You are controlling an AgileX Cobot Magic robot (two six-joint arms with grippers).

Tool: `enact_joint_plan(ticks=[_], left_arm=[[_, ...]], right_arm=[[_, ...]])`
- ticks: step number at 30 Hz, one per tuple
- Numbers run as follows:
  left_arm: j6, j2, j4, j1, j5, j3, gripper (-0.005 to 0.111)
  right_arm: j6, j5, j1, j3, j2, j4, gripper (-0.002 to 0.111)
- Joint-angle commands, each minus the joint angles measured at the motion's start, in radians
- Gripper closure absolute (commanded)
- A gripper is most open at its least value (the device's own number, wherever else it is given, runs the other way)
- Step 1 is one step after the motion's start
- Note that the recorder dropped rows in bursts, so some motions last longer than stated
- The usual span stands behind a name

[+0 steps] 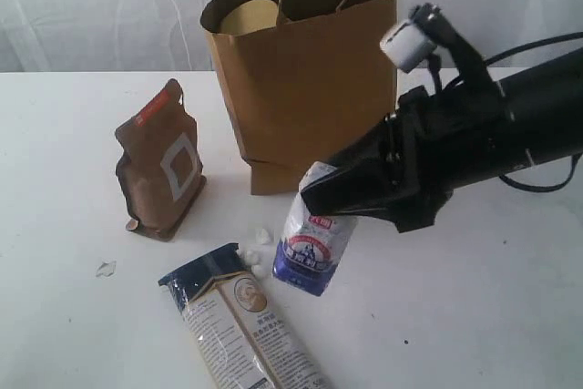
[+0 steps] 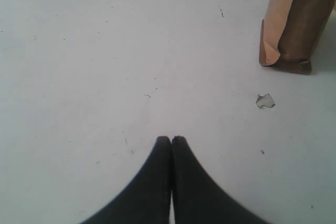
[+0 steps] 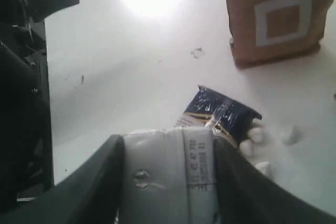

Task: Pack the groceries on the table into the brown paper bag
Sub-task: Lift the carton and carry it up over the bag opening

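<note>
The right jaws are clamped on the top of the carton [image 1: 314, 252] — it hangs tilted just in front of the bag [image 1: 310, 88], right of the white lumps [image 1: 260, 248] and the noodle packet [image 1: 241, 325] lying on the bench [image 1: 73, 316]. The pouch [image 1: 159, 166] stands upright left of the bag. The left jaws are pressed together over the bench — the pouch stands beyond them.

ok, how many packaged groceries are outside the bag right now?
3. Brown pouch stands left of the paper bag; noodle packet lies flat at the front; white-blue carton is clamped in the right gripper. The bag's inside is mostly hidden, so others may already be packed.
</note>
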Motion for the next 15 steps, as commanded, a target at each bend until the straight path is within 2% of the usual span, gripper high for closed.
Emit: enact_joint_plan(ticks=[1, 7, 10, 15], left_arm=[[-0.009, -0.003, 0.0, -0.006, 0.0, 0.003, 0.107], [-0.009, -0.003, 0.0, -0.006, 0.0, 0.003, 0.107], [-0.009, -0.003, 0.0, -0.006, 0.0, 0.003, 0.107], [-0.009, -0.003, 0.0, -0.006, 0.0, 0.003, 0.107]], right_arm=[[0.008, -0.111, -0.001, -0.037, -0.112, 0.03, 0.099], [0.012, -0.527, -0.001, -0.106, -0.202, 0.146, 0.101], [0.012, -0.639, -0.001, -0.142, -0.212, 0.236, 0.105], [0.008, -0.791, -0.001, -0.21, -0.212, 0.247, 0.108]])
